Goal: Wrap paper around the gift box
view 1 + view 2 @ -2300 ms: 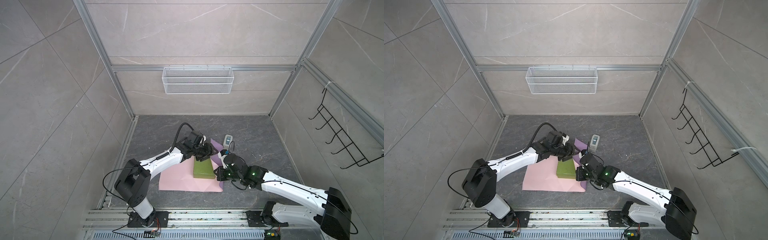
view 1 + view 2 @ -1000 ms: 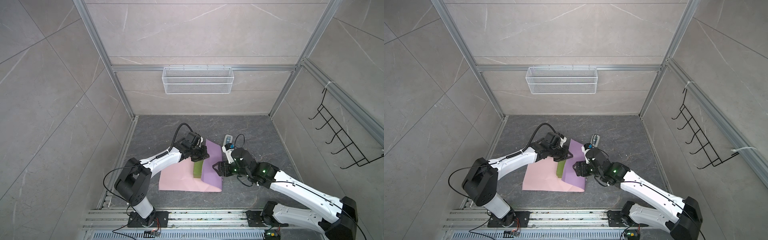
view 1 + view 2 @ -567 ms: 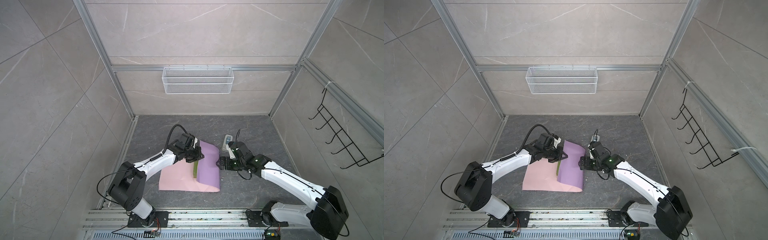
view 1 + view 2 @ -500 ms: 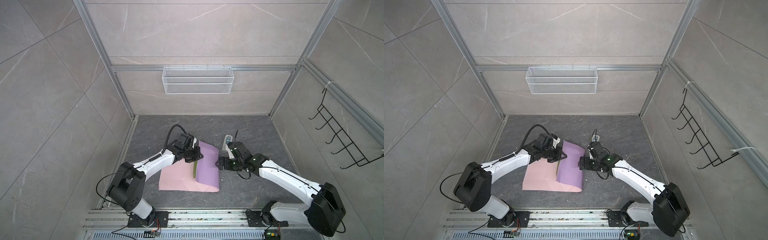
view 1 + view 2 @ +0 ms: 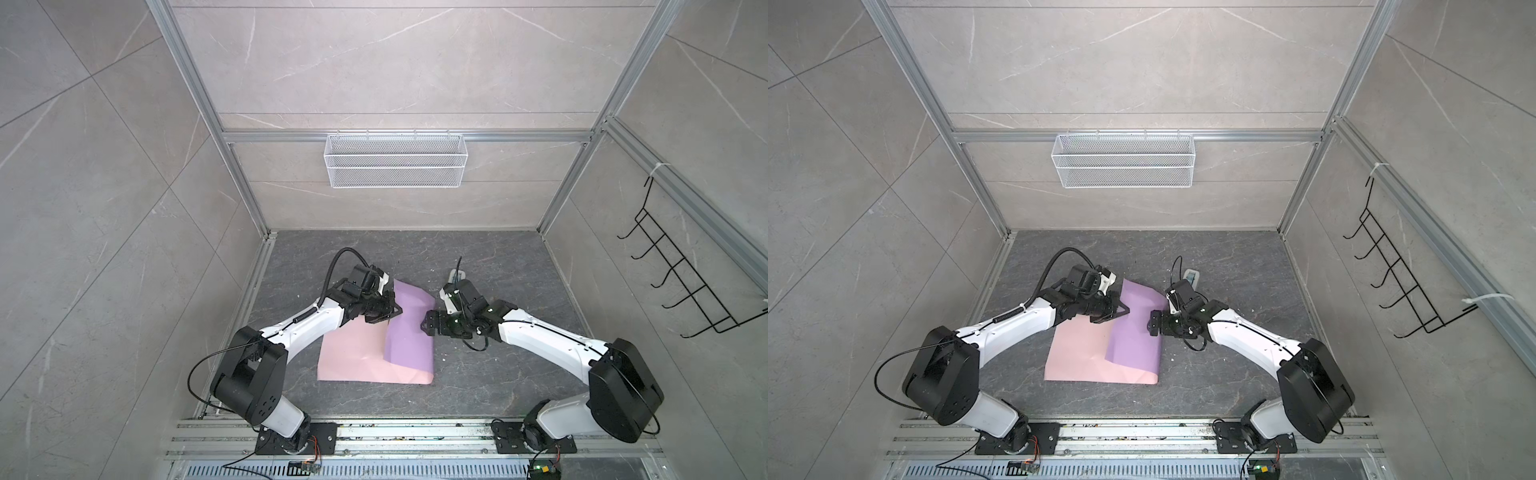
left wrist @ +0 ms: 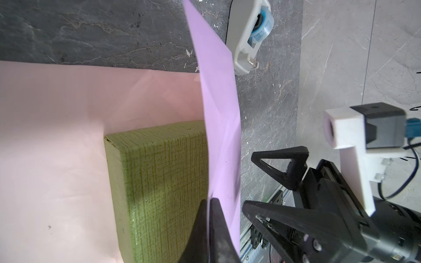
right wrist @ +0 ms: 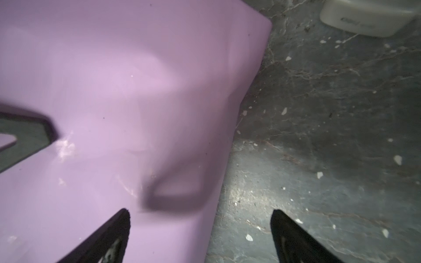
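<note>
In both top views my big thin paper sheet, pink one side, lilac the other [image 5: 353, 357], lies on the dark grey floor [image 5: 478, 257]. Its lilac flap [image 5: 409, 332] curls over from 3 o'clock. My left gripper [image 5: 395, 311] is at the flap's 10 o'clock, my right gripper [image 5: 427, 328] at its 3 o'clock.

In my left wrist view my left fingers [image 6: 205, 227] pinch the flap's edge, just above the flat olive-green ribbed gift box [image 6: 159, 182] lying on the pink side.

In my right wrist view my right fingers [image 7: 109, 234] stand wide apart, holding nothing.
</note>
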Robot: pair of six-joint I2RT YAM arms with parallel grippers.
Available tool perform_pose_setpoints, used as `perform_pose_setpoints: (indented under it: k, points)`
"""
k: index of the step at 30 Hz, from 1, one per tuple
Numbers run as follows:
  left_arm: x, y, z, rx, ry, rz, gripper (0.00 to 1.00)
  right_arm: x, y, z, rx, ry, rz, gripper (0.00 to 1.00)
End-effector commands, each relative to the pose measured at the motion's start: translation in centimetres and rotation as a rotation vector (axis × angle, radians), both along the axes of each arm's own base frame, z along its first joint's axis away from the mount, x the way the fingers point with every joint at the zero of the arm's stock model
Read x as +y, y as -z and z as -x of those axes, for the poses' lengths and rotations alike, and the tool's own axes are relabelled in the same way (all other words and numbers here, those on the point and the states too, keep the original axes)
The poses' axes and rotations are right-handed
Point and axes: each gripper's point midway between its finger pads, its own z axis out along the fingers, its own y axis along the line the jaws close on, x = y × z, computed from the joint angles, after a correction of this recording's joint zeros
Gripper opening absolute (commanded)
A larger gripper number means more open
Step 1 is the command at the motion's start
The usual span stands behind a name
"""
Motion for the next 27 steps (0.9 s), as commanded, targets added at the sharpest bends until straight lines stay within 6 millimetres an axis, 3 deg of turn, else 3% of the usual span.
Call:
perform_pose_setpoints:
  k: [1,17,27]
  points:
    - [0.0,-0.3,0.2,-0.009,0.033,0.013,0.0,1.4,-0.7,-1.0,-0.007,-0.016,-0.047,0.96]
    - [1.1,1.3,0.0,0.012,0.022,-0.015,0.0,2.1,0.5,-1.5,0.021,-0.038,-0.036,0.96]
    - [1.3,2.5,-0.1,0.031,0.016,-0.032,0.0,1.8,2.3,-1.3,0.052,-0.039,-0.003,0.94]
